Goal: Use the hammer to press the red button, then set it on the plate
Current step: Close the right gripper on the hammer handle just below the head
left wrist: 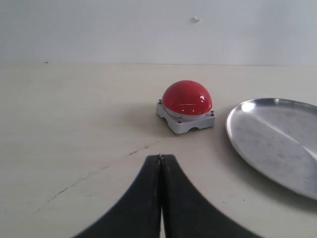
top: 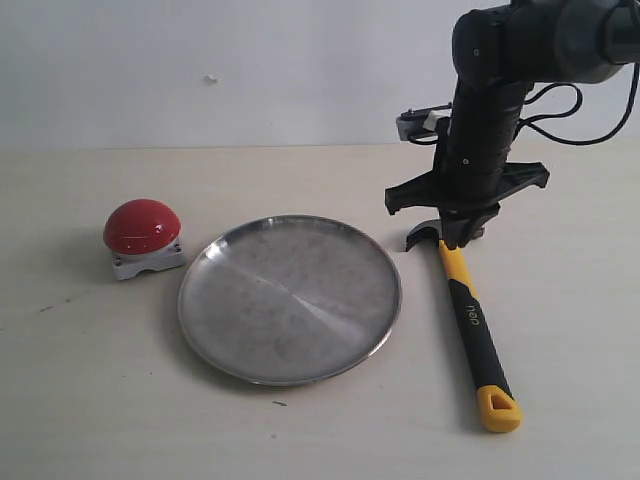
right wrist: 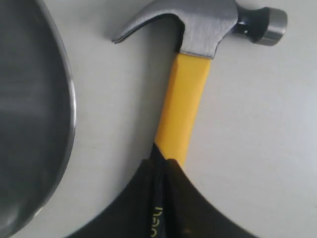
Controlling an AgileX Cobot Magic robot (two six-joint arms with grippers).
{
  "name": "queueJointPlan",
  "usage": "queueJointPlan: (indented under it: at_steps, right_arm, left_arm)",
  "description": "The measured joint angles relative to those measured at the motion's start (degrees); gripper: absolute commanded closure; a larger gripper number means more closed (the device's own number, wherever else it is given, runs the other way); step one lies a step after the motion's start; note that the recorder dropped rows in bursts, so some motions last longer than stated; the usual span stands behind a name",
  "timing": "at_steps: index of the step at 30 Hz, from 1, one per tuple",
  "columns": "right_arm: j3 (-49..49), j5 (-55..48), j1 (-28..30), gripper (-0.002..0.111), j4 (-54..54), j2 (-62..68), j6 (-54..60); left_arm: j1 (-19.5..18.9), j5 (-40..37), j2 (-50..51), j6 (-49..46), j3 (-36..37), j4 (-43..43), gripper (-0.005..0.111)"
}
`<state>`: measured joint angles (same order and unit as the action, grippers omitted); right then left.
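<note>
One hammer [top: 470,315] lies beside plate [top: 290,300], neck under right tool [top: 458,238], handle running toward camera; grip state: cannot tell.

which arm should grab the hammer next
Right. The right gripper is already over the hammer handle, just behind the head. The left gripper, shut, faces the red button, on the far side of the plate from the hammer.

Black jointed arm [top: 487,110] with looping cables [top: 571,88] and black right hand [top: 459,240].
</note>
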<state>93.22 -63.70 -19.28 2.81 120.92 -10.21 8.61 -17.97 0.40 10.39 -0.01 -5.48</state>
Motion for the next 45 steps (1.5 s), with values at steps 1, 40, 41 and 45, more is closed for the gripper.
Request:
queueJointPlan:
  at_steps: [1, 40, 41, 45]
  right_arm:
    - [0.2, 0.1, 0.0, 0.082, 0.0, 0.3, 0.0]
    - [0.6, 7.9, 0.0, 0.047, 4.6, 9.2, -6.4]
    - [0.6, 7.9, 0.0, 0.047, 4.6, 9.2, -6.4]
    - [0.6, 7.9, 0.0, 0.047, 4.6, 9.2, -6.4]
  left_arm:
    - [0.0, 0.0, 0.0, 0.0, 0.0, 0.0, 0.107]
    - [0.0, 0.0, 0.0, 0.0, 0.0, 0.0, 0.107]
    - [0.0, 0.0, 0.0, 0.0, 0.0, 0.0, 0.107]
    - [0.0, 0.0, 0.0, 0.0, 0.0, 0.0, 0.107]
